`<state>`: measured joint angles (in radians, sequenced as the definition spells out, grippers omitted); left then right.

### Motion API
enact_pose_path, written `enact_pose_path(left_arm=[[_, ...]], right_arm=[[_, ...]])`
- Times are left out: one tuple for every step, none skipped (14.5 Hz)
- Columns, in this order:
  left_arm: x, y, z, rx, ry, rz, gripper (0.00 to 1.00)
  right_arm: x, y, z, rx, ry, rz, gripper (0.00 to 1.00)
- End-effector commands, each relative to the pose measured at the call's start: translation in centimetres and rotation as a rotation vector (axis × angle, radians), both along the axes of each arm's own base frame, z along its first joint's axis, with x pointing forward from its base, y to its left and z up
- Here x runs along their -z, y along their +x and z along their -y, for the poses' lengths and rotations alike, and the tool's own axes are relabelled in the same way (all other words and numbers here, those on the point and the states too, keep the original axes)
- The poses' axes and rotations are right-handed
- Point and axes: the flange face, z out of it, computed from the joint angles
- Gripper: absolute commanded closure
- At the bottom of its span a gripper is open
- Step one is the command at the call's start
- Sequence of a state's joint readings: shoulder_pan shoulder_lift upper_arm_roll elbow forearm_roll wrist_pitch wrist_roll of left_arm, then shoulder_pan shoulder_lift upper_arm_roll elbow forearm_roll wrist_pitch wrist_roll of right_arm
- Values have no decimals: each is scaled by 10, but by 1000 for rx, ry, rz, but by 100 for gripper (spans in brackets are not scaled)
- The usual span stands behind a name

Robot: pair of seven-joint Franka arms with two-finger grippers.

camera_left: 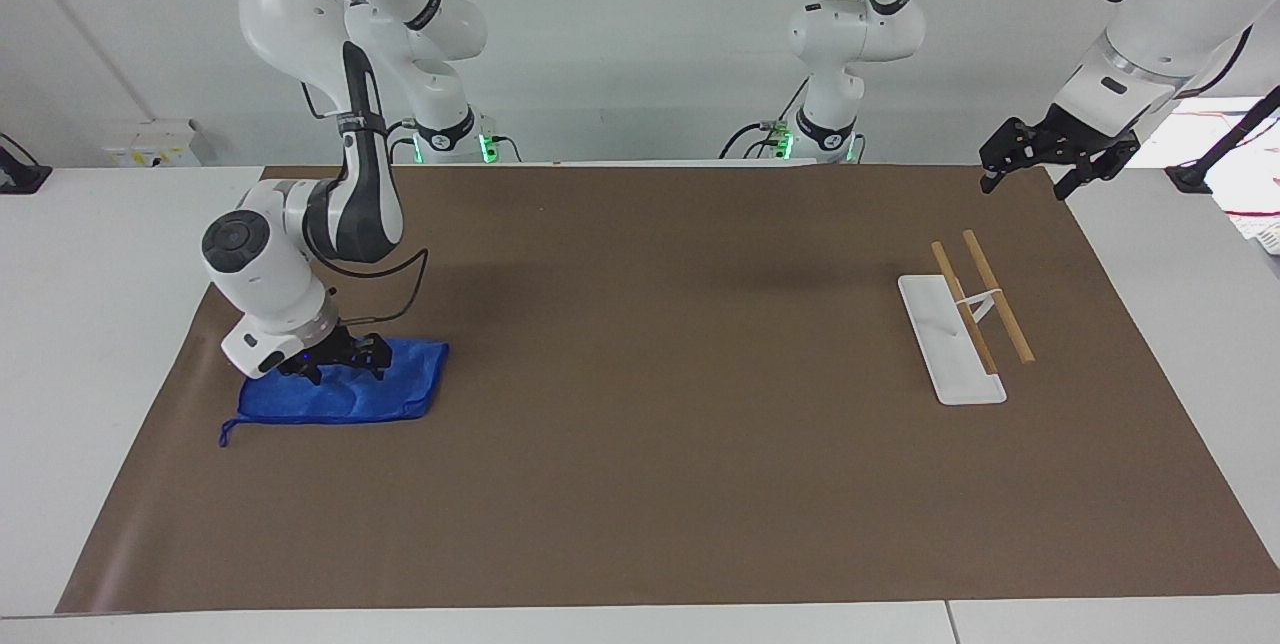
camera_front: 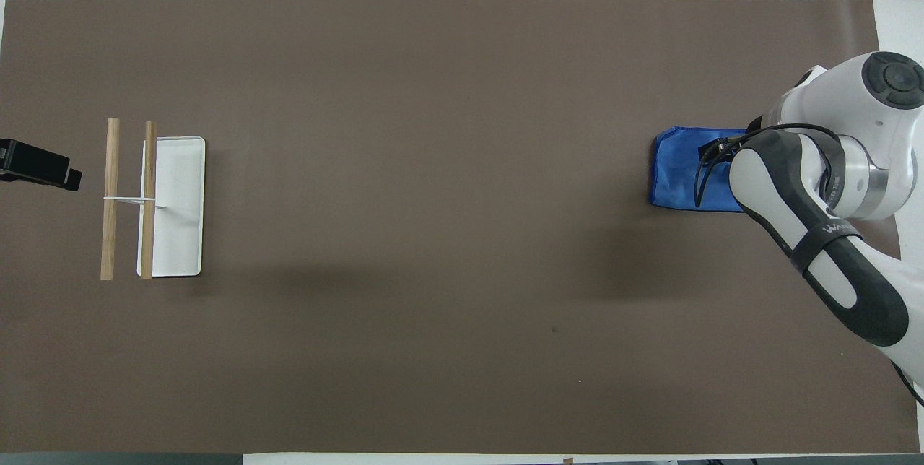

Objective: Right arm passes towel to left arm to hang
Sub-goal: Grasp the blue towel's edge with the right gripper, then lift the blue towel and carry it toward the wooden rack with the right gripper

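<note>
The royal-blue towel [camera_left: 405, 382] lies flat on the brown mat at the right arm's end of the table, its loop string [camera_left: 226, 434] trailing from one corner. In the overhead view the towel [camera_front: 675, 169] is partly covered by the right arm. My right gripper [camera_left: 343, 366] is down on the towel's robot-side half, fingers spread apart and tips touching the cloth. My left gripper [camera_left: 1030, 186] is open and empty, waiting in the air over the mat's corner at the left arm's end; it also shows in the overhead view [camera_front: 40, 165].
A hanging rack stands at the left arm's end: a white base tray [camera_left: 945, 349] with two wooden bars [camera_left: 1000, 302] raised on a thin white post. It also shows in the overhead view [camera_front: 177, 234]. The brown mat [camera_left: 650, 424] covers the table.
</note>
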<state>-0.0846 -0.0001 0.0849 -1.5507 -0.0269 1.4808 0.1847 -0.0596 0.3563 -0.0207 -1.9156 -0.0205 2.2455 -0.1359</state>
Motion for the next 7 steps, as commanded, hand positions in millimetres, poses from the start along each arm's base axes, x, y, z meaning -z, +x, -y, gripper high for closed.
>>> enact_pose_path(left_arm=[[-1,-8,-3,-12,16,10,0],[-1,-8,-2,-12,15,10,0],[-1,-8,-2,-12,15,10,0],[-1,-8,-2,-12,15,10,0],[-1,-8,-2,-12,15,10,0],[-1,-8,-2,-12,15,10,0],[-1,-8,-2,-12,15,10,0]], right_arm=[[6,-3,4,-17,18,8,4],[9,-5,3,-18,18,4,4],[11,-6,3,-18,17,13,4],[13,-7,2,-20,17,21,4],[16,-10,2,-20,17,18,5],[19,-12,2,-20,17,14,8],[20,-13,2,-21,18,12,12]])
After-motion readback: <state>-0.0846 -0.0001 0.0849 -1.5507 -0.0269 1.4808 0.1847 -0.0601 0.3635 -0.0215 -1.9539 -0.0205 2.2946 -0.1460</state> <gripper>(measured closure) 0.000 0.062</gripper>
